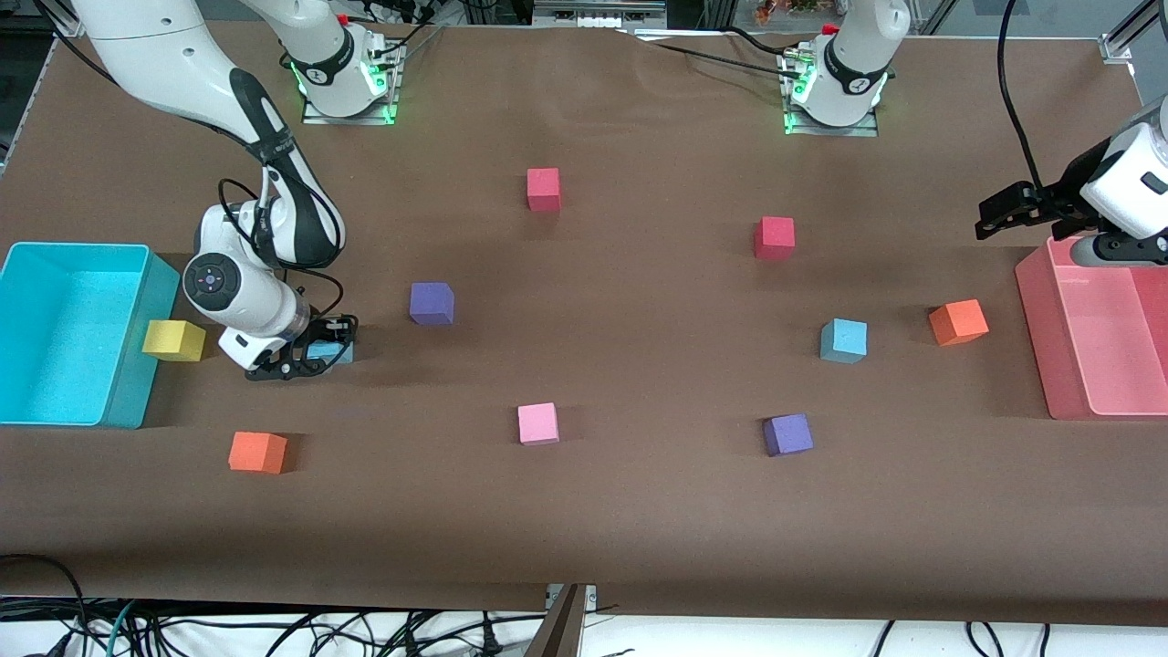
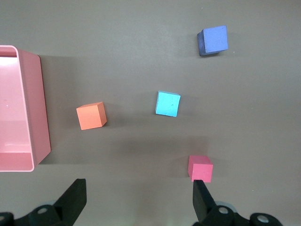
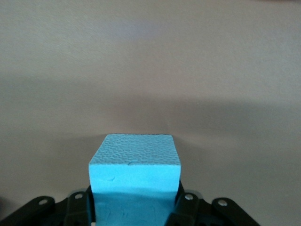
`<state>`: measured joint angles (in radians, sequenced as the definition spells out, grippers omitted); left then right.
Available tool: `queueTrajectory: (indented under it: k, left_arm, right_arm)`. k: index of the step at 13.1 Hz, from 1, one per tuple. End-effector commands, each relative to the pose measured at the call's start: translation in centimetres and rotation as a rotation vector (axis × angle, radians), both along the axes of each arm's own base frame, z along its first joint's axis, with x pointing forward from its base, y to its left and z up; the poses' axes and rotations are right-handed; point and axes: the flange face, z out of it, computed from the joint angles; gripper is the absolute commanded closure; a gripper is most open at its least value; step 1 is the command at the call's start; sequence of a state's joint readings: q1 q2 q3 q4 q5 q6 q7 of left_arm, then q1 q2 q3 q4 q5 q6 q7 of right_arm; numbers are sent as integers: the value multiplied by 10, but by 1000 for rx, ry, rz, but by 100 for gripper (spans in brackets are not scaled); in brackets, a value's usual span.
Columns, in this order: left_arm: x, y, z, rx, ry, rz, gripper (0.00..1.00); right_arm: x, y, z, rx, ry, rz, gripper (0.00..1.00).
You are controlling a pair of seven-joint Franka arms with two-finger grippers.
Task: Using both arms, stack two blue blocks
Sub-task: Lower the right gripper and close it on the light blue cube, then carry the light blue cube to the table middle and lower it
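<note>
One blue block sits on the brown cloth near the cyan bin, at the right arm's end of the table. My right gripper is down at the table, its fingers pressed against two sides of this block. The second blue block lies free toward the left arm's end, beside an orange cube. Up in the air, my left gripper hangs open and empty over the edge of the pink bin.
A cyan bin stands at the right arm's end with a yellow cube against it. Scattered cubes: orange, two purple, two red, pink.
</note>
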<state>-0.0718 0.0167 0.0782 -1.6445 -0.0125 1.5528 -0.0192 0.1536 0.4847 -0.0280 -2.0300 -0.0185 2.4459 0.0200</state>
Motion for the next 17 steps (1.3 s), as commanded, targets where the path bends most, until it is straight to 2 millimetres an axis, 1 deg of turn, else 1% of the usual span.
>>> queueTrajectory:
  k: [1, 2, 4, 6, 8, 9, 10, 12, 13, 14, 15, 17]
  left_arm:
    - [1, 0, 0, -10, -7, 6, 1]
    - [1, 1, 0, -10, -10, 6, 1]
    - [1, 1, -3, -11, -4, 3, 1]
    - [2, 2, -4, -10, -4, 6, 1]
    - [2, 2, -5, -12, -4, 5, 1]
    - [2, 3, -7, -12, -3, 7, 1]
    - [2, 3, -9, -13, -3, 2, 1]
    - [2, 5, -9, -13, -7, 2, 1]
    - [3, 5, -9, -14, -9, 3, 1]
    - [3, 5, -9, -13, -9, 1, 1]
    - [3, 5, -9, -13, -12, -1, 1]
    - [4, 7, -16, -13, -17, 2, 1]
  right_arm:
    - [21, 10, 26, 8, 51, 6, 100]
    - [32, 16, 45, 22, 76, -5, 100]
    - [50, 37, 85, 66, 108, -9, 100]
    - [58, 67, 114, 87, 113, -27, 100]
    - [57, 114, 136, 80, 139, -42, 100]
    - [56, 143, 146, 70, 151, -56, 100]
    - [54, 177, 152, 59, 153, -63, 100]
    - [35, 252, 153, 43, 141, -80, 100]
    - [27, 282, 147, 39, 141, -89, 100]
    - [14, 320, 140, 35, 136, -74, 100]
    - [2, 353, 134, 35, 129, -66, 100]
    - [-15, 401, 112, 29, 122, -79, 100]
